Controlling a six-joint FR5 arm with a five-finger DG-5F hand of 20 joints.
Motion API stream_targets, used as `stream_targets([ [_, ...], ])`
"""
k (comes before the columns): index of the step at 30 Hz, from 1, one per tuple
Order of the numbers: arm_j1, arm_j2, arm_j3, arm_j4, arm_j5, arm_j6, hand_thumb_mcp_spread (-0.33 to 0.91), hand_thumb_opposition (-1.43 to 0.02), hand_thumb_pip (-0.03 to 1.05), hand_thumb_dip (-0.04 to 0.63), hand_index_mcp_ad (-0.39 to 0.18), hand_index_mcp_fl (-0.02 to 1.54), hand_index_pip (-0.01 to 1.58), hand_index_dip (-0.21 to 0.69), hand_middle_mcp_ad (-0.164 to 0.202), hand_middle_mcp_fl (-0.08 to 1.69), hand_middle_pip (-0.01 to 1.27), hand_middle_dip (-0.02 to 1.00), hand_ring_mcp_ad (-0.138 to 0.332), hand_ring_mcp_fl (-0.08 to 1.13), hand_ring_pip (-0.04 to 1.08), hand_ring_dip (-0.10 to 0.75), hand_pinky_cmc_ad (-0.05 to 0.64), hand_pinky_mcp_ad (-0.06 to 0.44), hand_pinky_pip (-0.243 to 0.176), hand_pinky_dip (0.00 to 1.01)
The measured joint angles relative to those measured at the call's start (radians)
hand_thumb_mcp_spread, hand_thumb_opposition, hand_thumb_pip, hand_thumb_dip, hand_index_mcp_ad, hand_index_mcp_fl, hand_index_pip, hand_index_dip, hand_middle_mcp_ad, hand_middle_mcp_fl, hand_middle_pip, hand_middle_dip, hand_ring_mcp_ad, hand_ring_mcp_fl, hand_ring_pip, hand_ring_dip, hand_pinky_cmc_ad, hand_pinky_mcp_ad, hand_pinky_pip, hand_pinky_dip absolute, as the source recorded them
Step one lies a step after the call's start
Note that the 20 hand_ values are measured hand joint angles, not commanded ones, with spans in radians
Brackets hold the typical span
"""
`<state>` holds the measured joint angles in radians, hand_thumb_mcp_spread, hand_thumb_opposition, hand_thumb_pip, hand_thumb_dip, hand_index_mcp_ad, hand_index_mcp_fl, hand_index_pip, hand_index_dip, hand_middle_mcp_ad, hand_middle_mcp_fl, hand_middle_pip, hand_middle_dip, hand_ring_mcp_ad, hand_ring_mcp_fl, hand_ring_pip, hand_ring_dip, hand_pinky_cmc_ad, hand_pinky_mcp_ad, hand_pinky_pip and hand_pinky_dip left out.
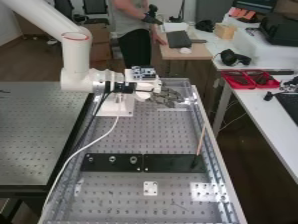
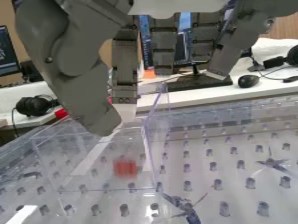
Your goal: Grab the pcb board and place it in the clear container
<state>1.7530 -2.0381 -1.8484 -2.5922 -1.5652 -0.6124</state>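
Observation:
The dark grey hand (image 1: 167, 97) is over the far end of the perforated bench, at the clear container (image 1: 174, 108). In the wrist view the hand (image 2: 124, 65) hangs above the clear container (image 2: 63, 156) with fingers extended and open, nothing visible between thumb and fingers. A small red square piece (image 2: 125, 168) shows through the container's transparent walls; whether it is the pcb board, I cannot tell.
Two dark plates (image 1: 174, 163) lie across the bench, with a thin upright stick (image 1: 200, 141) near the right one. A small white plate (image 1: 151, 188) lies nearer. Red trays (image 1: 249, 79) stand on the right table. A white cable (image 1: 84, 148) runs along the left.

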Motion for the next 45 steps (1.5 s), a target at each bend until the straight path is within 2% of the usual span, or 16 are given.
stream_targets([
  [11, 0.003, 0.011, 0.014, 0.001, 0.000, -0.009, 0.41, -0.86, 0.75, 0.269, -0.093, 0.12, 1.56, 0.086, 0.087, 0.14, 0.13, 0.16, 0.201, 0.00, 0.10, 0.016, 0.307, 0.168, -0.063, 0.53],
  [20, -0.024, 0.102, 0.040, -0.020, -0.027, -0.033, 0.41, -0.86, 0.75, 0.267, -0.096, 0.12, 1.56, 0.086, 0.087, 0.13, 0.13, 0.16, 0.201, 0.00, 0.10, 0.016, 0.307, 0.168, -0.063, 0.53],
  [28, -0.070, 0.224, 0.052, -0.118, -0.029, -0.045, 0.40, -0.86, 0.75, 0.267, -0.096, 0.12, 1.56, 0.087, 0.087, 0.13, 0.13, 0.16, 0.201, 0.00, 0.10, 0.016, 0.307, 0.168, -0.063, 0.54],
  [30, -0.089, 0.262, 0.056, -0.165, -0.022, -0.048, 0.40, -0.86, 0.74, 0.267, -0.093, 0.11, 1.56, 0.087, 0.091, 0.13, 0.13, 0.16, 0.201, 0.00, 0.10, 0.016, 0.307, 0.168, -0.063, 0.54],
  [36, -0.121, 0.330, 0.062, -0.279, 0.002, -0.051, 0.40, -0.86, 0.69, 0.267, -0.093, 0.07, 1.56, 0.098, 0.091, 0.13, 0.13, 0.16, 0.201, 0.00, 0.10, 0.016, 0.307, 0.168, -0.063, 0.55],
  [39, -0.131, 0.342, 0.068, -0.331, 0.014, -0.050, 0.39, -0.86, 0.67, 0.267, -0.093, 0.06, 1.56, 0.113, 0.087, 0.12, 0.13, 0.16, 0.201, 0.00, 0.10, 0.016, 0.307, 0.168, -0.073, 0.57],
  [43, -0.151, 0.369, 0.072, -0.376, 0.037, -0.037, 0.36, -0.85, 0.60, 0.251, -0.093, 0.02, 1.41, 0.112, 0.091, 0.10, 0.13, 0.16, 0.201, 0.00, 0.10, 0.017, 0.307, 0.164, -0.075, 0.60],
  [45, -0.159, 0.383, 0.070, -0.382, 0.048, -0.030, 0.36, -0.85, 0.58, 0.239, -0.093, 0.02, 1.24, 0.122, 0.087, 0.08, 0.13, 0.16, 0.201, 0.00, 0.10, 0.023, 0.307, 0.168, -0.075, 0.62],
])
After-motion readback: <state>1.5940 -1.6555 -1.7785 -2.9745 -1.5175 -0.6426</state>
